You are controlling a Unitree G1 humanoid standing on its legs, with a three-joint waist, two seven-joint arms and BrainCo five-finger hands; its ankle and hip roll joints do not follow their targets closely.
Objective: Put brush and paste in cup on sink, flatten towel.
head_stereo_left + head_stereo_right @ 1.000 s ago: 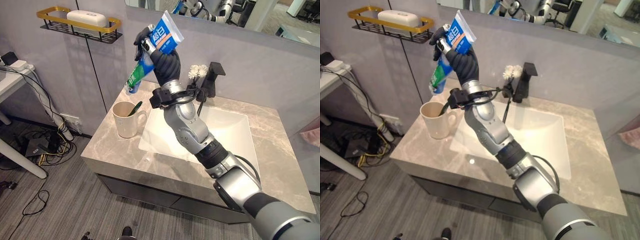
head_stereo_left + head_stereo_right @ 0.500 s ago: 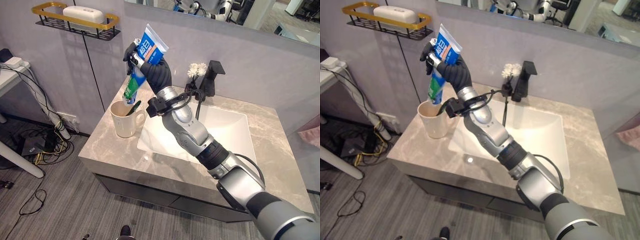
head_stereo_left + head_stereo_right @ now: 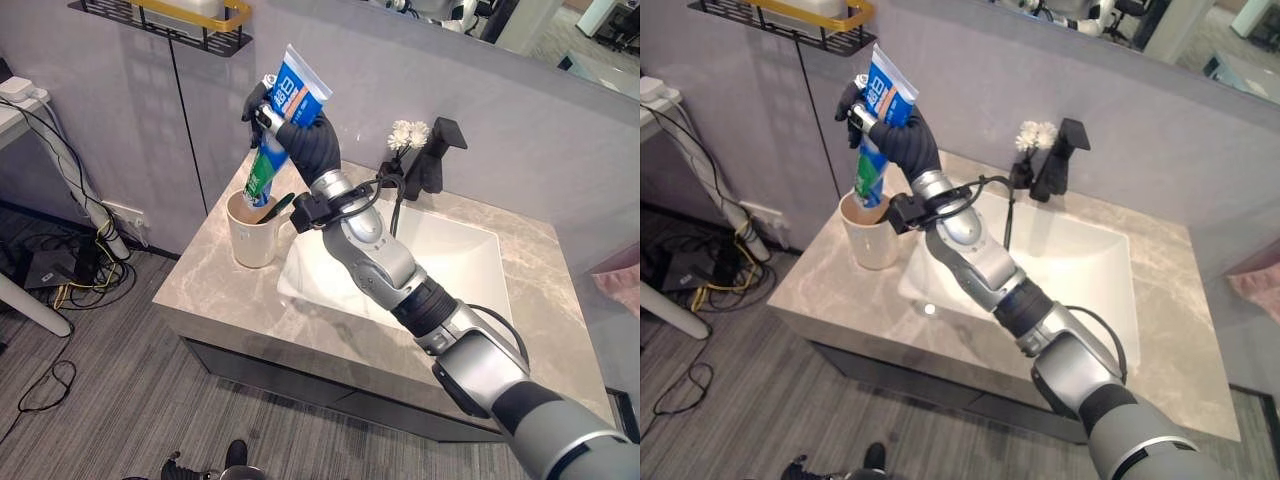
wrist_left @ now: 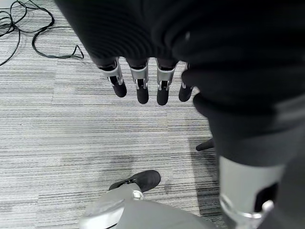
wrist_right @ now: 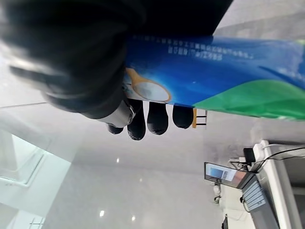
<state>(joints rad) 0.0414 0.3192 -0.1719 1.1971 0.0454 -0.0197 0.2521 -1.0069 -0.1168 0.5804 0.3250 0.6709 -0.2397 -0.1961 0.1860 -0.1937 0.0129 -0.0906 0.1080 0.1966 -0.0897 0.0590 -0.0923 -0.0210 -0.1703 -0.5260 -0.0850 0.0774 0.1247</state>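
Blue-green paste tube (image 3: 281, 125) sits clamped in the right hand (image 3: 305, 140), curled fingers round its upper half, cap end just below them at the cup (image 3: 251, 229) mouth, beside the brush (image 3: 277, 206). Left hand (image 4: 138, 81) hangs slack, empty. Off-centre release could tip the cup.

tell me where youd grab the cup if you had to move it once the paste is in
Probably by its handle, coming from the sink side: the cup stands upright near the counter's left end with the handle facing the basin. The toothpaste tube, held by the right hand, is entering its mouth beside the brush, so avoid a top grip.
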